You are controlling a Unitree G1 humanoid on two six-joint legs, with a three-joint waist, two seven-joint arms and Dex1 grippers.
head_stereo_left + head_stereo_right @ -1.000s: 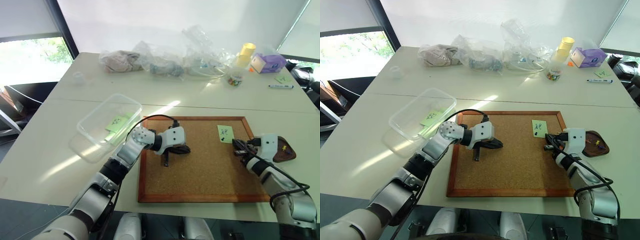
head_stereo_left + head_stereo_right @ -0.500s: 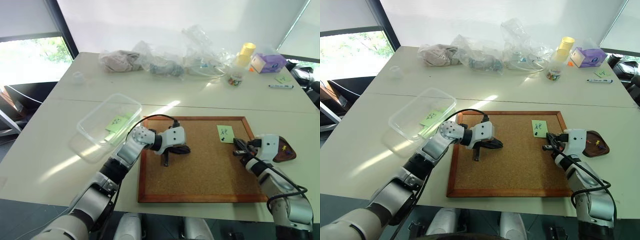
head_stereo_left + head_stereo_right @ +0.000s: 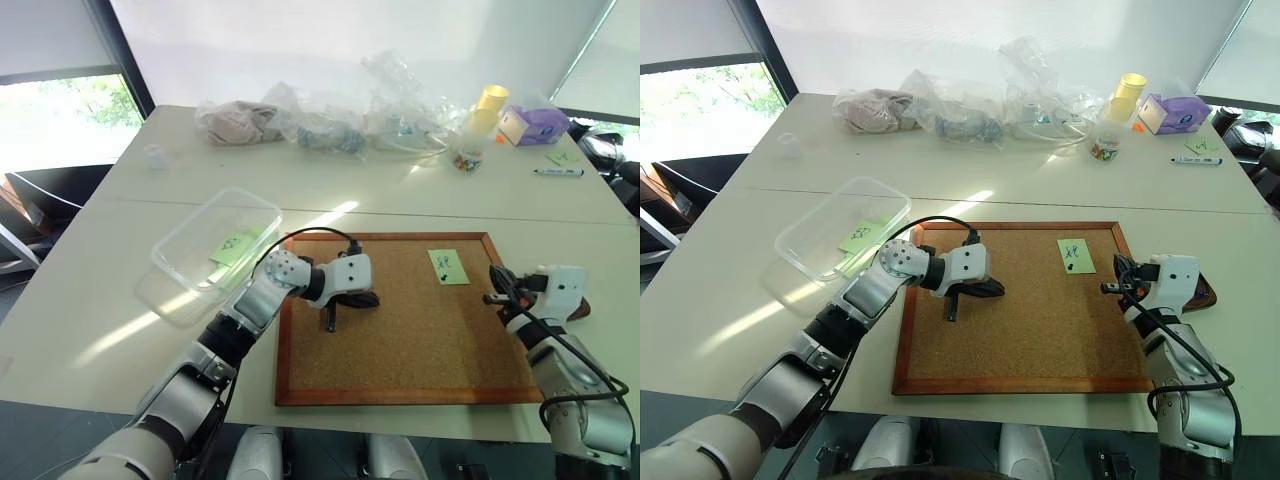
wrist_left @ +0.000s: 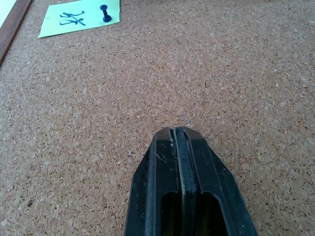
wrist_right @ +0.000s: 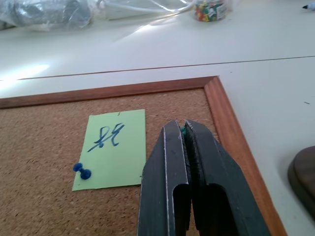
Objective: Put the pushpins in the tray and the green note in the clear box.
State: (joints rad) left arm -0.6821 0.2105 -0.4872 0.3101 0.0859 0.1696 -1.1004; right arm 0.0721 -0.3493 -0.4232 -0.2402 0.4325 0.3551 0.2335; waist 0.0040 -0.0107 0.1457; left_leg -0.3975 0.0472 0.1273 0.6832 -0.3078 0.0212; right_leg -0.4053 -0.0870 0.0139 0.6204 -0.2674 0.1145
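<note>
Both sets of jaws were pressed together when I looked. The right gripper [image 5: 185, 129] had a speck of green pinched at its tips, which I took for a pushpin [image 5: 183, 131], though it was too small to be sure; it hung over the right edge of the corkboard [image 3: 400, 340], just short of the tray [image 3: 1202, 292], which lay on the table [image 3: 120, 290] beside the board's right frame, partly behind that wrist. The left gripper [image 4: 178, 135] held nothing, its tips down on or just over the bare cork near the board's middle; I couldn't tell if they touched.

A green note [image 5: 114, 147] sat at the board's upper right with a blue pin [image 5: 81, 170] through its lower corner. Another green note [image 3: 236, 245] lay in the clear box [image 3: 180, 255], left of the board. A jar of pins [image 3: 1101, 150] stood far back among plastic bags [image 3: 330, 125].
</note>
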